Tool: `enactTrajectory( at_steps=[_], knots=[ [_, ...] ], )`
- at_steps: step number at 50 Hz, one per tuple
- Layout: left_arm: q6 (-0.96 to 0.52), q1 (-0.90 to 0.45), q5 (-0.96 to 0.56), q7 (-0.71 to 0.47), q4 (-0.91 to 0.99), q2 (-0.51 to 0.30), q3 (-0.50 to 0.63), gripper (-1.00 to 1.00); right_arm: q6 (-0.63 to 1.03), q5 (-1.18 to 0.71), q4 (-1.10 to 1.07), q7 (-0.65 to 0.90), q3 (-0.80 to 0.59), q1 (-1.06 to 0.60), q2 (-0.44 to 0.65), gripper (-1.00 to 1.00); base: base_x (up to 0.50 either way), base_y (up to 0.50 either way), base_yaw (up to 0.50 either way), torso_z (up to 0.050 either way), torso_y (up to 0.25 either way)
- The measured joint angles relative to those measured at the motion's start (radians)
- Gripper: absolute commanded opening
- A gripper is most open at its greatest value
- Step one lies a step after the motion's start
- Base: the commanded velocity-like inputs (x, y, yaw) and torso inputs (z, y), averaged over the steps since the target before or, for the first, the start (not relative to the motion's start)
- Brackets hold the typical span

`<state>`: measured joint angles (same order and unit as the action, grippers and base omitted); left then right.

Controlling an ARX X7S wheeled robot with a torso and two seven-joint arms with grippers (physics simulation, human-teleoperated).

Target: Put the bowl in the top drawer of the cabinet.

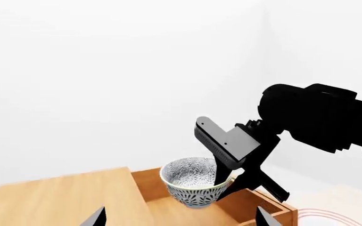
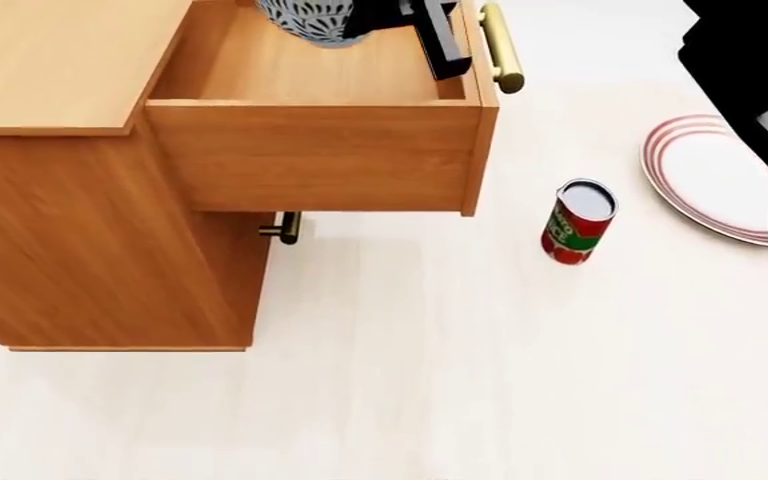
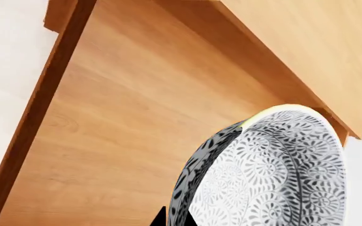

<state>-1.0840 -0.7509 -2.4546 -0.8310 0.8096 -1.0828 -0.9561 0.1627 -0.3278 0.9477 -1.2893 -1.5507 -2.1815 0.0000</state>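
Note:
The speckled blue-grey bowl (image 1: 190,181) hangs over the inside of the pulled-out top drawer (image 2: 317,155) of the wooden cabinet (image 2: 77,240). My right gripper (image 1: 222,173) is shut on the bowl's rim, one finger inside and one outside. In the right wrist view the bowl (image 3: 275,174) fills the lower corner above the drawer's floor (image 3: 118,141), and the right gripper (image 3: 177,219) pinches its wall. From the head only the bowl's underside (image 2: 311,22) shows at the top edge. My left gripper (image 1: 181,219) is open and empty, apart from the bowl.
The drawer's brass handle (image 2: 499,48) faces the right arm (image 2: 758,70). The lower drawer's handle (image 2: 285,228) shows beneath. A red tin can (image 2: 578,222) stands on the pale floor, and a white red-ringed plate (image 2: 711,175) lies beyond it.

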Motion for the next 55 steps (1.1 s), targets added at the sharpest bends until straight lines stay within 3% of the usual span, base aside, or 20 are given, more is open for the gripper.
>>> enactTrajectory(
  at_steps=[12,13,38,55],
  knots=[
    [-0.003,0.006,-0.002,-0.001,0.001,0.003,-0.005,1.0,0.004,0.001,-0.001,-0.001,-0.001,0.005,0.0,-1.0,0.0,0.0,0.0,0.0,-0.078],
    [-0.002,0.007,-0.002,-0.001,0.001,0.003,-0.006,1.0,0.004,0.002,-0.001,0.0,-0.001,0.005,0.0,1.0,0.0,0.0,0.0,0.0,0.0],
    [0.013,0.004,0.009,0.004,0.003,0.0,0.004,1.0,0.029,-0.006,0.0,-0.027,0.005,-0.017,0.0,1.0,0.0,0.0,0.0,0.0,0.0],
    [0.029,-0.007,0.029,0.02,0.007,0.0,0.033,1.0,0.038,-0.036,0.015,-0.054,0.008,-0.054,0.0,1.0,0.0,0.0,0.0,0.0,0.166]
  ],
)
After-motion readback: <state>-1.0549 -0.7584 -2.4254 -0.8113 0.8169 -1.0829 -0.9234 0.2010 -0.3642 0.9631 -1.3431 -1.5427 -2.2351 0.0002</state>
